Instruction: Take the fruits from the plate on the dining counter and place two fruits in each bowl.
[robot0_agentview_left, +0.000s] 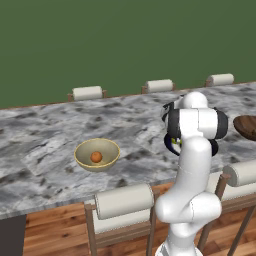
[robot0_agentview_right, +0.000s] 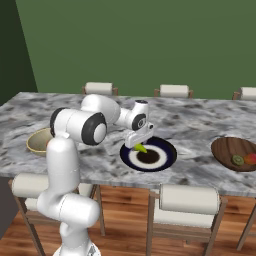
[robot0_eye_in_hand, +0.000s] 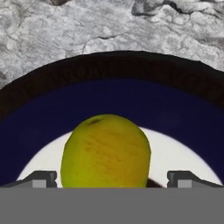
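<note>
gripper (robot0_eye_in_hand: 112, 179) low over the plate (robot0_agentview_right: 169, 155), finger tips spread wide, one on each side of the yellow-green fruit (robot0_eye_in_hand: 106, 151); gap shows on both sides, so no grasp seen. fruit lies between the tips on the plate's white ring, near the dark centre. plate on the dining counter (robot0_agentview_left: 45, 130). tan bowl (robot0_agentview_left: 97, 154) holds one orange fruit (robot0_agentview_left: 96, 157). brown bowl (robot0_agentview_right: 234, 153) holds an olive-green fruit (robot0_agentview_right: 237, 160) and a reddish-orange one (robot0_agentview_right: 250, 158). faint lettering on the plate's rim.

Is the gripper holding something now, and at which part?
It is holding nothing: the gripper is over the plate with the yellow-green fruit between its fingers, a gap on both sides.
</note>
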